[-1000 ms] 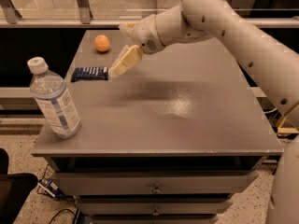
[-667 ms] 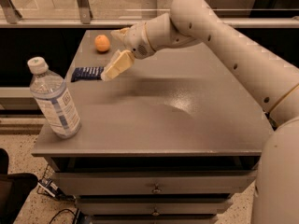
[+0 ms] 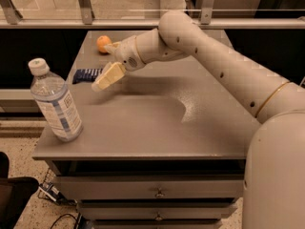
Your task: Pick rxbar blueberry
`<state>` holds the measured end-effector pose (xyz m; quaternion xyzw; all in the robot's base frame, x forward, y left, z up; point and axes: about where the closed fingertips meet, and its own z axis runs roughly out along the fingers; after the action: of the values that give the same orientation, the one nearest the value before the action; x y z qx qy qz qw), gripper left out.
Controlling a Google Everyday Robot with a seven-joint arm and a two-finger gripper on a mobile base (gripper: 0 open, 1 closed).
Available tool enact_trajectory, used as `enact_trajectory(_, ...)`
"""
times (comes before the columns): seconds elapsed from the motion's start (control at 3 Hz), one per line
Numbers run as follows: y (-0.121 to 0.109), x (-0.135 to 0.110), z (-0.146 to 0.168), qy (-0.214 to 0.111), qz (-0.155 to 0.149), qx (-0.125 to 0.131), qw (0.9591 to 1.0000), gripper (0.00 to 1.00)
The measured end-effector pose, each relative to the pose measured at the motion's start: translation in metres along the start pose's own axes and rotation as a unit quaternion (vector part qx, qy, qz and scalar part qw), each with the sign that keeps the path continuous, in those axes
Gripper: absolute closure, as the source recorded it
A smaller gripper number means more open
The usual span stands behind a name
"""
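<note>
The rxbar blueberry (image 3: 86,75) is a flat dark navy wrapper lying on the grey table (image 3: 157,123) near its left edge. My gripper (image 3: 102,66) hovers just right of the bar and slightly above it, with the jaws open. The lower cream finger (image 3: 107,77) points down-left and its tip overlaps the bar's right end in view. The upper finger (image 3: 112,47) sits near the orange. Nothing is held.
A round orange fruit (image 3: 103,43) sits at the table's back left, just behind the gripper. A clear water bottle (image 3: 55,101) with a white cap stands at the front left corner. Drawers run below the tabletop. A railing crosses behind the table.
The gripper has moved left and slightly forward, closing the gap to the navy bar. The bar, orange and bottle have not moved.
</note>
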<state>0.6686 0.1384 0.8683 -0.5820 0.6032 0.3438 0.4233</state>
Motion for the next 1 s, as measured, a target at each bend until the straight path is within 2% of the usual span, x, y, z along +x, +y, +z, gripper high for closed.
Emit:
enact_trajectory(0.33, 0.003, 0.009, 0.020, -0.007, 0.020, -0.008, 0.9997, 0.00)
enact_trajectory(0.67, -0.002, 0.021, 0.039, -0.017, 0.043, -0.024, 0.9986, 0.00)
enact_trajectory(1.0, -0.014, 0.025, 0.047, -0.027, 0.053, -0.033, 0.9977, 0.00)
